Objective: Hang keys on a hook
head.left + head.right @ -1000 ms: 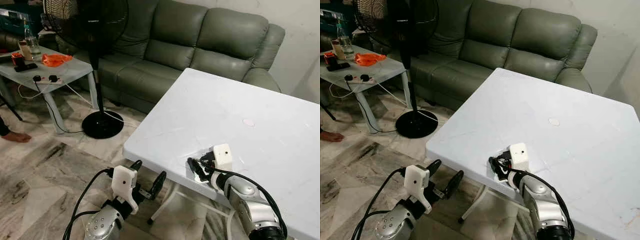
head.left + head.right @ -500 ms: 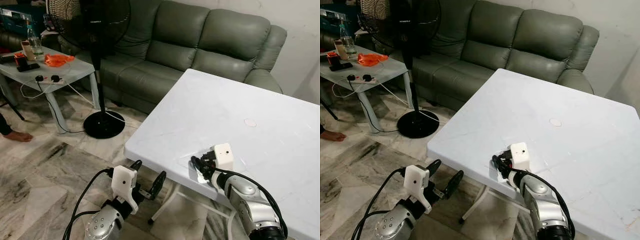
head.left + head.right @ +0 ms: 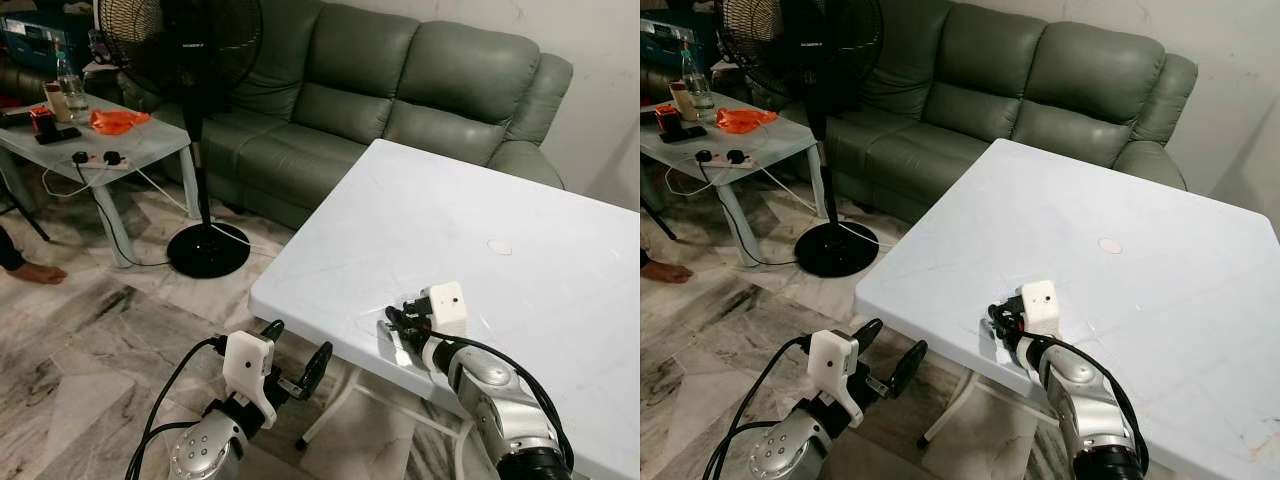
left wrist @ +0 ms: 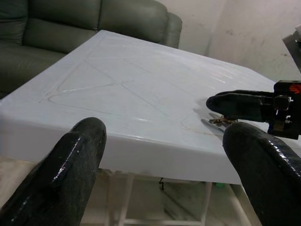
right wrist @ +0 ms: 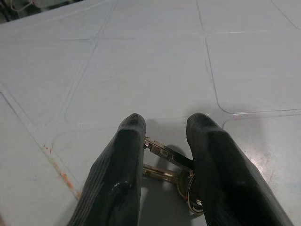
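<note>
In the left eye view, your right gripper point(image 3: 396, 322) sits low over the near left corner of the white table point(image 3: 470, 220), fingertips at the tabletop. Your left gripper point(image 3: 297, 362) is held level at about tabletop height, just in front of the table's edge, over the marble floor point(image 3: 80, 330), its two fingers spread apart with nothing between them. Beyond stand a green sofa point(image 3: 380, 90), a standing fan point(image 3: 195, 120) and a side table point(image 3: 95, 140) with small clutter on it.

In the left wrist view, you look between the wide-apart black fingers point(image 4: 70, 174) at the table's edge; the right gripper point(image 4: 221, 106) reaches in over the top, with the keys point(image 4: 220, 121) lying on the surface just under its tips.

In the right wrist view, your fingers point(image 5: 124, 165) straddle the keys point(image 5: 171, 172), narrowed in on either side of them. The keys and their ring rest on the tabletop, and I cannot tell whether the fingers actually pinch them.
</note>
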{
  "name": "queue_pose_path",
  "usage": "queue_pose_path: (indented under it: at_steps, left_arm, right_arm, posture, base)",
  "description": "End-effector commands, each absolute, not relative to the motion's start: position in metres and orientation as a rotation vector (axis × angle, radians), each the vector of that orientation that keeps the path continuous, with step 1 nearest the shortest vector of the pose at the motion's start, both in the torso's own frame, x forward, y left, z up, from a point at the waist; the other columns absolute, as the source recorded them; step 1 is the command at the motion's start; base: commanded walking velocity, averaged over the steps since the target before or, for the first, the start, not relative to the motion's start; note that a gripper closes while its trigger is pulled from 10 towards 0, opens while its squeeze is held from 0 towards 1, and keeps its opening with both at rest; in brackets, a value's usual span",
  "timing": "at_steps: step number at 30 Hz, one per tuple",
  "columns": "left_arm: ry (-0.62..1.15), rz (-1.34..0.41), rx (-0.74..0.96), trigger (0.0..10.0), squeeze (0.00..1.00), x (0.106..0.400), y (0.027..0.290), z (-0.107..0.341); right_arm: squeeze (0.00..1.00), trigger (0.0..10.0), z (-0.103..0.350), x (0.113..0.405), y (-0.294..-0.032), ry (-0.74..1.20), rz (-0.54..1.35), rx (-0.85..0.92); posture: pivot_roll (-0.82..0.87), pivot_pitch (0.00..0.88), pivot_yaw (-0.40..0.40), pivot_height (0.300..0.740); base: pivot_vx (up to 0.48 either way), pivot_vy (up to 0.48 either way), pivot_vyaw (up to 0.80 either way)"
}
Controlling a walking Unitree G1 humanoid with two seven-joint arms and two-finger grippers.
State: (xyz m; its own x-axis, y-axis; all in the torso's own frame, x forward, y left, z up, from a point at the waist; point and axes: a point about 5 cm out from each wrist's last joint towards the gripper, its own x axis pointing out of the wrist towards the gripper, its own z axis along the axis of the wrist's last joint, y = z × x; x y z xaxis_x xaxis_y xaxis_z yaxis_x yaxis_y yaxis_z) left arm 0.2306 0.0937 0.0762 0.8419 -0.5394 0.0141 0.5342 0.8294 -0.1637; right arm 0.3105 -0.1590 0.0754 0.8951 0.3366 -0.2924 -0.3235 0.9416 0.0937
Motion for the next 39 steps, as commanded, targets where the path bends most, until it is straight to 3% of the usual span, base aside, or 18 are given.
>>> queue_pose_path:
  at_steps: [1,6,7,8,9,12,13,14,23,30,39]
  left_arm:
    - [0.018,-0.577,-0.163,10.0,0.0,0.231,0.092,0.081]
    - [0.019,-0.578,-0.165,10.0,0.0,0.231,0.092,0.081]
    - [0.019,-0.578,-0.164,10.0,0.0,0.231,0.092,0.081]
    - [0.019,-0.579,-0.164,10.0,0.0,0.231,0.092,0.081]
    - [0.018,-0.579,-0.165,10.0,0.0,0.231,0.092,0.081]
    - [0.018,-0.579,-0.166,10.0,0.0,0.232,0.092,0.081]
    - [0.018,-0.579,-0.168,10.0,0.0,0.232,0.092,0.081]
    - [0.019,-0.578,-0.17,10.0,0.0,0.232,0.092,0.081]
    - [0.018,-0.579,-0.167,10.0,0.0,0.232,0.093,0.082]
    - [0.019,-0.578,-0.166,10.0,0.0,0.233,0.093,0.082]
    - [0.015,-0.581,-0.169,10.0,0.0,0.233,0.092,0.082]
  right_arm:
    - [0.0,10.0,0.069,0.309,-0.167,0.334,0.311,0.073]
    - [0.0,10.0,0.071,0.309,-0.17,0.302,0.324,0.091]
    - [0.6,10.0,0.072,0.308,-0.171,0.293,0.337,0.122]
    - [0.6,10.0,0.073,0.307,-0.171,0.286,0.346,0.144]
    - [1.0,10.0,0.073,0.307,-0.172,0.285,0.342,0.16]
    - [1.0,10.0,0.073,0.307,-0.173,0.285,0.33,0.141]
    - [0.85,10.0,0.073,0.307,-0.173,0.279,0.333,0.133]
    - [0.0,10.0,0.074,0.308,-0.173,0.275,0.334,0.129]
    - [0.0,10.0,0.079,0.306,-0.175,0.17,0.362,0.076]
    - [0.0,10.0,0.091,0.306,-0.176,0.07,0.394,0.214]
    - [0.0,10.0,0.079,0.307,-0.191,0.107,0.309,0.074]
  posture:
    - [0.04,0.019,-0.118,0.74]
    - [0.04,0.019,-0.118,0.74]
    - [0.04,0.022,-0.117,0.74]
    - [0.04,0.022,-0.117,0.74]
    - [0.04,0.022,-0.117,0.74]
    - [0.04,0.022,-0.117,0.74]
    - [0.03,0.022,-0.115,0.74]
    - [0.03,0.022,-0.115,0.74]
    - [0.04,0.023,-0.113,0.74]
    - [0.04,0.022,-0.113,0.74]
    - [0.04,0.015,-0.112,0.74]
  base:
    - [0.0,0.0,0.0]
    - [0.0,0.0,0.0]
    - [0.0,0.0,0.0]
    - [0.0,0.0,0.0]
    - [0.0,0.0,0.0]
    - [0.0,0.0,0.0]
    - [0.0,0.0,0.0]
    - [0.0,0.0,0.0]
    - [0.0,0.0,0.0]
    - [0.0,0.0,0.0]
    - [0.0,0.0,0.0]
